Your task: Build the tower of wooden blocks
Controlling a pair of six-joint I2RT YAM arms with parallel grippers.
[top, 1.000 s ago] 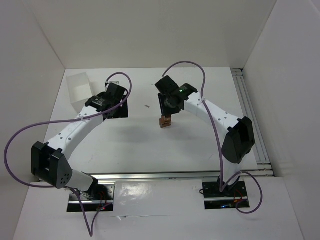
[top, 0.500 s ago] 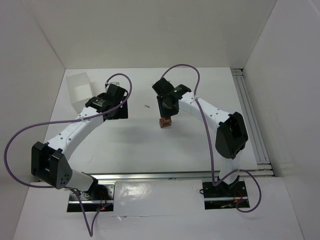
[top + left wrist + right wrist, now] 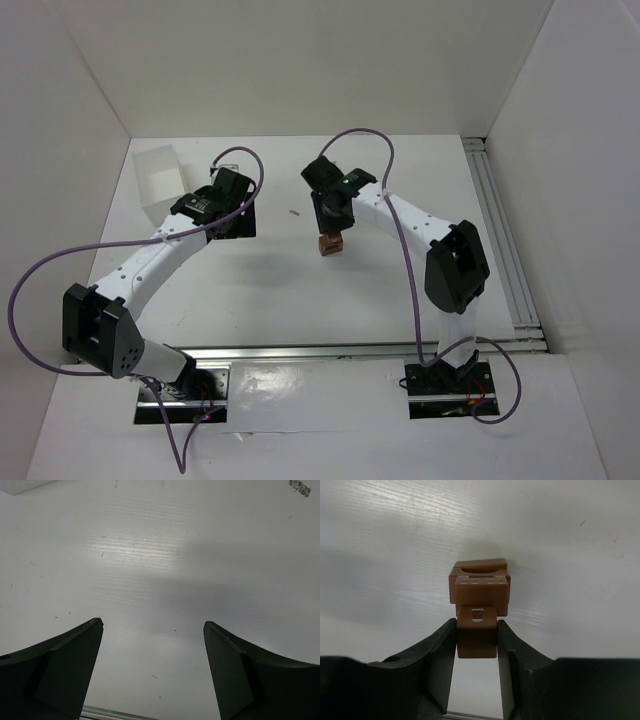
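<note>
My right gripper (image 3: 477, 630) is shut on a small reddish-brown wood block (image 3: 477, 637). It holds the block directly over the tower (image 3: 480, 587), a short stack of the same brown blocks on the white table. I cannot tell whether the held block touches the stack. In the top view the tower (image 3: 328, 244) sits mid-table, just under my right gripper (image 3: 331, 226). My left gripper (image 3: 152, 630) is open and empty over bare table, well to the left of the tower; in the top view it (image 3: 232, 222) is beside the tray.
A white plastic tray (image 3: 160, 182) stands at the back left; its corner shows in the left wrist view (image 3: 25, 484). A small grey scrap (image 3: 294, 212) lies between the grippers. White walls enclose the table, and a metal rail (image 3: 505, 240) runs along its right edge.
My right arm has swung its elbow and wrist slightly to the left while the gripper stays over the tower with the block. The left arm has not moved.
</note>
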